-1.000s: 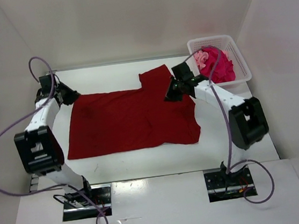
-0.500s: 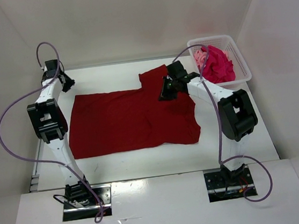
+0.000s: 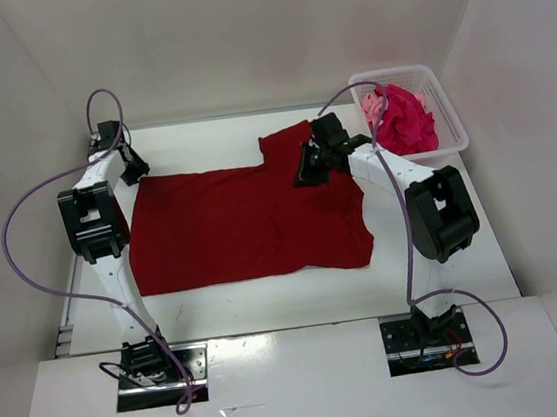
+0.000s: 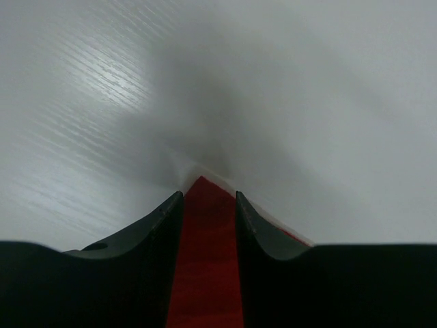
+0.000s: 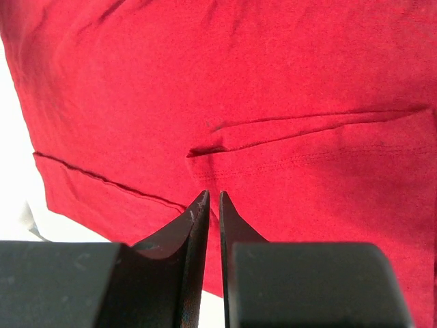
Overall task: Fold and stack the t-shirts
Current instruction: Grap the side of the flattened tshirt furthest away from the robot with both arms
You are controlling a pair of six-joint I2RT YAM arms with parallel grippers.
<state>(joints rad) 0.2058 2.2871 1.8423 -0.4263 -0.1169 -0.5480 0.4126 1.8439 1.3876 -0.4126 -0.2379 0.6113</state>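
The left gripper [image 4: 208,197] sits at the far left corner of the red shirt [image 3: 245,222]. Its jaws stand apart with the corner's tip lying between them on the table [image 4: 102,102] — straddled, not clamped. From there the shirt spreads flat to that gripper's right and back toward the arm bases.

The right gripper [image 5: 213,194] is low over the shirt beside the far sleeve, with the sleeve seam just ahead of its tips. Its jaws are nearly together, only a slit between them, and no cloth is visibly pinched.

This looks like the moment of taking hold along the far edge for a first fold. To do it well, the left gripper should slide further onto the corner before closing, so it catches both layers rather than the tip alone. The right gripper likely needs to part wider and drop onto an edge — flat cloth under closed tips gives it nothing to bite. Both should then lift together at one height, keeping the cloth taut between them, and lay edge on edge.

To the right of the right gripper, the basket [image 3: 394,74] holds the magenta shirt [image 3: 409,118] and the salmon shirt [image 3: 374,105]. The arm should swing clear of it.
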